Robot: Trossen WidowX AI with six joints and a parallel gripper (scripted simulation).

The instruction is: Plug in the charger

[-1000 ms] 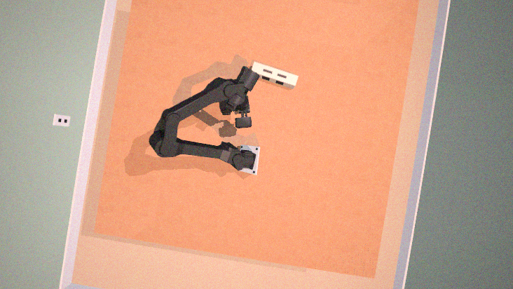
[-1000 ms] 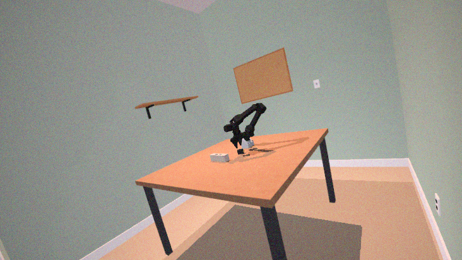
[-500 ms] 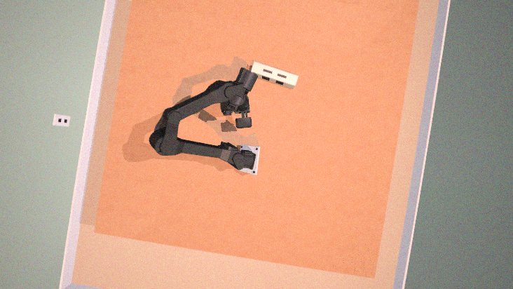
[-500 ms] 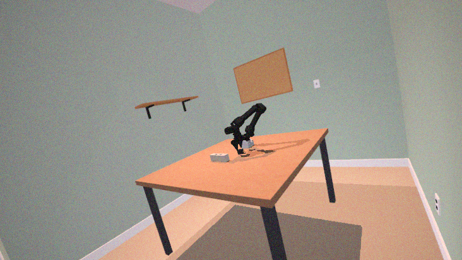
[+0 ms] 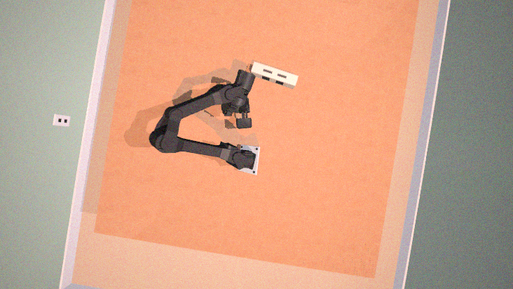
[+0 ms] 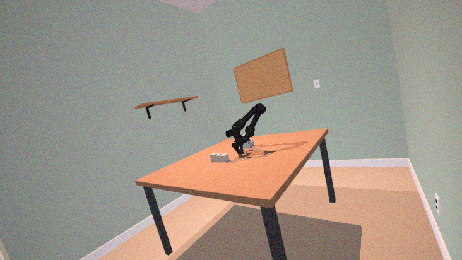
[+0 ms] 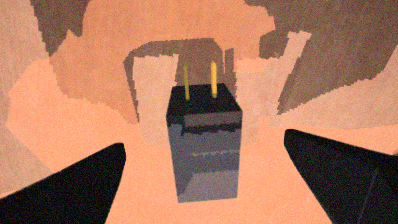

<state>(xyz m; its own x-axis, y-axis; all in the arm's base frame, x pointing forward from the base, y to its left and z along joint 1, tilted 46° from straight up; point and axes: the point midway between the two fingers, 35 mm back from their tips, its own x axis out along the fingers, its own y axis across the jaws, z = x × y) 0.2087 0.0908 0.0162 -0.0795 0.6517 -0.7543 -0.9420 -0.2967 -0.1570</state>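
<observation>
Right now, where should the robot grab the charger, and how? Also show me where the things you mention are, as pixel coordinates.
Probably best from above, pinching the flat left and right sides of the charger (image 5: 244, 123) (image 6: 241, 152) (image 7: 207, 162). Its boxy body lies flat, and the prongs (image 5: 246, 115) (image 7: 214, 80) stick out one end, away from that grip.

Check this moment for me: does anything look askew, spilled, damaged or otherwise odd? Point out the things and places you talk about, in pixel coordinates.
Nothing stands out. The charger (image 7: 207, 160) looks whole, its two prongs (image 7: 214, 80) unbent and side by side. The power strip (image 5: 274, 73) (image 6: 219, 158) sits on the tabletop with its slots facing up, and no spill or breakage shows.
</observation>
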